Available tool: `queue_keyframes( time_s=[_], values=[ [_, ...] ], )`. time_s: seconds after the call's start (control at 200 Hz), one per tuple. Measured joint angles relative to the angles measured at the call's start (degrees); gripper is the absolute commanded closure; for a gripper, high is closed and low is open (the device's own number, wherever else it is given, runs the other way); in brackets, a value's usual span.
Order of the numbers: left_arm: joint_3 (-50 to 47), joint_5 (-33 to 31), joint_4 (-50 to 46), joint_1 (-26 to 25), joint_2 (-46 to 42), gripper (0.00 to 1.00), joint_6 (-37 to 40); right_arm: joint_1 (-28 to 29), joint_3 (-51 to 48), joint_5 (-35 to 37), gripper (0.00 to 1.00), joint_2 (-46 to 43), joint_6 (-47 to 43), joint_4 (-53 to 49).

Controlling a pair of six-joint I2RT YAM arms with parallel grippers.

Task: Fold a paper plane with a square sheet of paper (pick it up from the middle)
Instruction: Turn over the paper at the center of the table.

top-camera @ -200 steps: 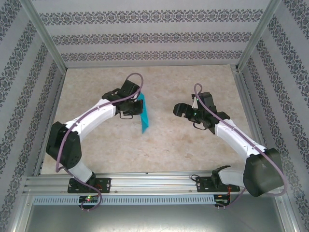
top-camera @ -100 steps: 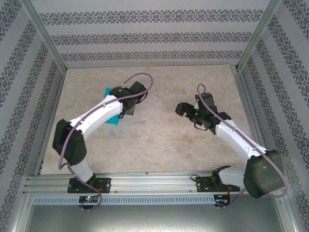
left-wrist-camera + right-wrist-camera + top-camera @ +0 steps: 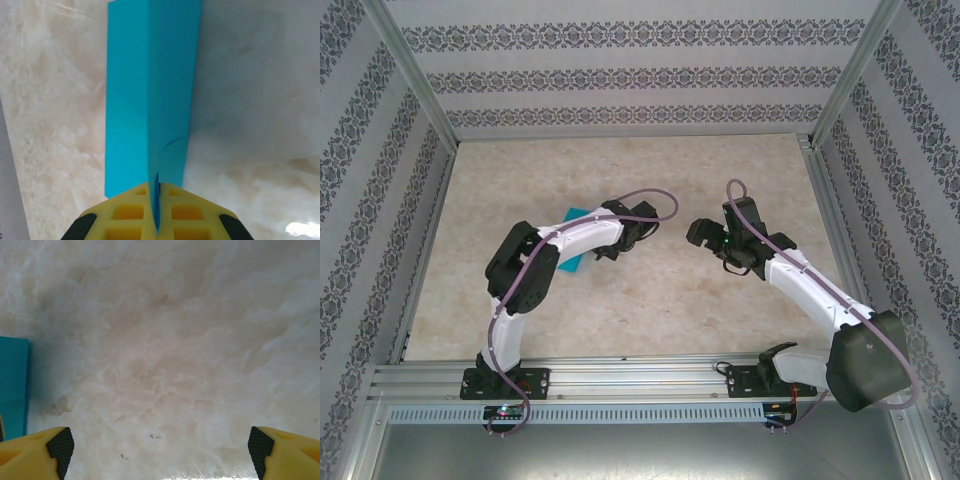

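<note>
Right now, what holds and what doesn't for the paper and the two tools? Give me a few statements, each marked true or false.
1. The left tool is shut on the teal paper. True.
2. The right tool grips a corner of the paper. False: it is open, with nothing between its fingers and bare table beneath.
3. The paper lies flat and unfolded. False: it is folded double, its layers pinched together in the left tool.
4. In the right wrist view, a strip of the teal paper sits at the left edge. True.
</note>
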Motion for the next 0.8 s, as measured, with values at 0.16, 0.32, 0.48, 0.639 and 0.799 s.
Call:
queue_keyframes(
  time_s=[0.16, 0.32, 0.48, 0.639, 0.799],
  values=[
    [1.62, 0.5, 1.11, -3.13, 2.93, 0.9, -0.52, 0.0, -1.57, 1.31, 0.08, -0.5, 0.63, -0.44],
    [1.81, 3.69, 2.89, -5.44, 3.93, 0.86, -1.16, -0.02, -1.77, 1.73, 0.08, -0.48, 0.61, -0.59],
    [1.81, 8.66, 5.81, -5.81, 3.96, 0.81, -2.05, -0.04, -1.77, 1.73, 0.08, 1.16, 0.44, -0.55],
    [1.6, 13.27, 8.26, -5.88, 3.93, 0.74, -2.32, -0.07, -1.77, 1.64, 0.08, 3.32, 0.39, -0.55],
    [0.35, 16.59, 10.23, -5.57, 3.5, 0.64, -2.4, -0.07, -1.77, 1.42, 0.08, 3.78, 0.39, -0.28]
  ],
)
